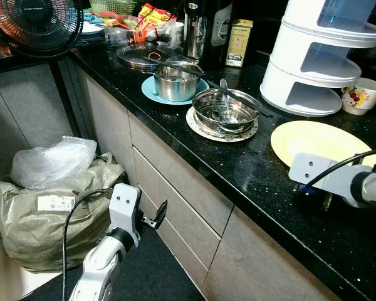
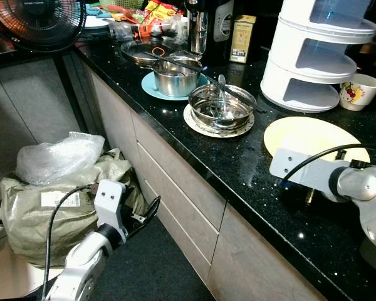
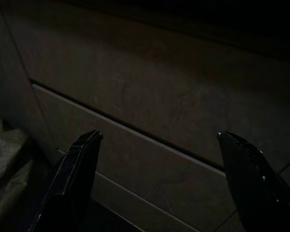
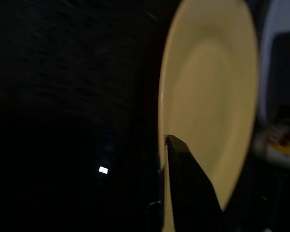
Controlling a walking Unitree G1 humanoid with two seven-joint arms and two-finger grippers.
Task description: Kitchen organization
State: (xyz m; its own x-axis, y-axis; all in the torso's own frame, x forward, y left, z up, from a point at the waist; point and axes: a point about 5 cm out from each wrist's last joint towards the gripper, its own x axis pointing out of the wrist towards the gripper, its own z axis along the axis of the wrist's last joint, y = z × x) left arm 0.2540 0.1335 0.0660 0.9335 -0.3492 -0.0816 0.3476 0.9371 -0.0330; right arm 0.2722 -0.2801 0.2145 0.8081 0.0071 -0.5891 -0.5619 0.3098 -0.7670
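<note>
Right gripper [image 4: 183, 183] low at the near rim of the yellow plate [image 1: 319, 141] on the black desk [image 1: 250, 182].

Yellow plate flat on the desk, just in front of the white tiered rack [image 1: 319, 56], to the right of the steel bowl [image 1: 225, 110]. One right finger [image 4: 188, 188] at the plate's rim, contact uncertain, spread impossible to tell. Risk, as a judgement: thin rim slipping on the polished desk, plate skidding toward the rack. Left gripper [image 3: 159, 159] idle beside the drawers [image 3: 150, 145], fingers wide apart, holding nothing.
</note>
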